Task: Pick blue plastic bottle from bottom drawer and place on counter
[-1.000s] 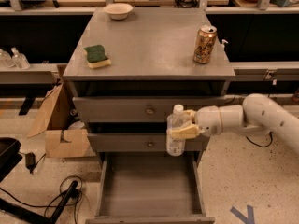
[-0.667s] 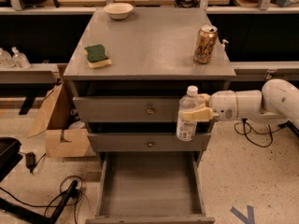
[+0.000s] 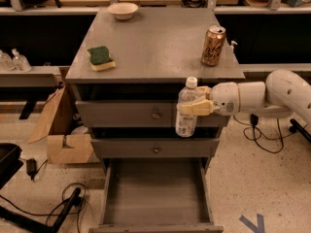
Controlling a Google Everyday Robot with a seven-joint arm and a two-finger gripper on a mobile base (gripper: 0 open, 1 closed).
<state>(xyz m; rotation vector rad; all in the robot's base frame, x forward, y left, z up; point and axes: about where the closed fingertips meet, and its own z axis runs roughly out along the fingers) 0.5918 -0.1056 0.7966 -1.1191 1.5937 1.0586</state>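
Observation:
The blue plastic bottle [image 3: 186, 108], clear with a white cap and pale label, hangs upright in front of the upper drawer fronts, just below the counter's front edge. My gripper [image 3: 196, 106] reaches in from the right on a white arm and is shut on the bottle's middle. The bottom drawer [image 3: 156, 195] is pulled out below, its grey floor bare. The counter [image 3: 155, 45] is the grey top of the cabinet.
On the counter stand a gold soda can [image 3: 213, 45] at the right, a green and yellow sponge [image 3: 101, 58] at the left and a white bowl [image 3: 122, 10] at the back. A cardboard box [image 3: 60, 130] and cables lie on the floor at the left.
My gripper has lifted the bottle higher, from the level of the lower drawer front to just under the counter's edge, and has shifted slightly right.

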